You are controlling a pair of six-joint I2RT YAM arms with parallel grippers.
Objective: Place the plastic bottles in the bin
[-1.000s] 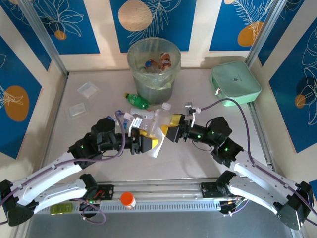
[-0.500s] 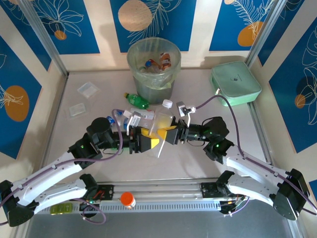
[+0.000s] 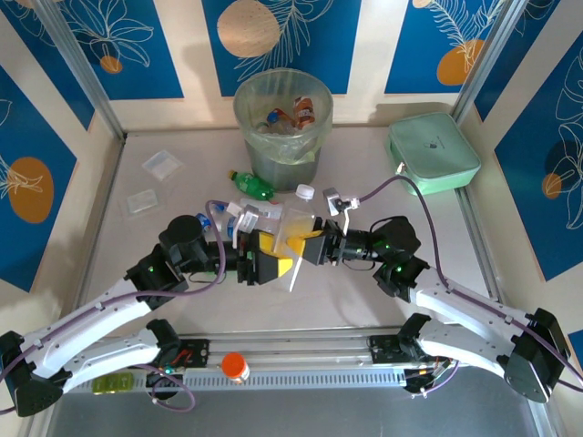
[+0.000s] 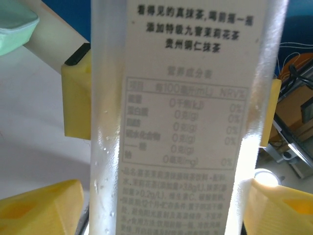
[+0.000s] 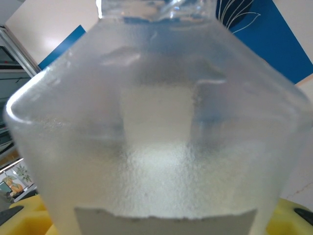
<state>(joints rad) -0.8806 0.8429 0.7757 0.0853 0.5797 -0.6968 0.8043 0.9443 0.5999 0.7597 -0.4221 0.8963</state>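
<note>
Bottle: clear bottle at mid-frame, between both pincers, below the bin.
Left pincer: released, pads just clear.
Right pincer: grasping the bottle.
Care: we draw left straight back, without nudging it.

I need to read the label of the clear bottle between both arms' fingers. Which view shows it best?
Left wrist: the label on the clear bottle faces the lens, print sharp. Top external shows the bottle small, label unreadable; right wrist shows blurred frosted plastic.
</note>
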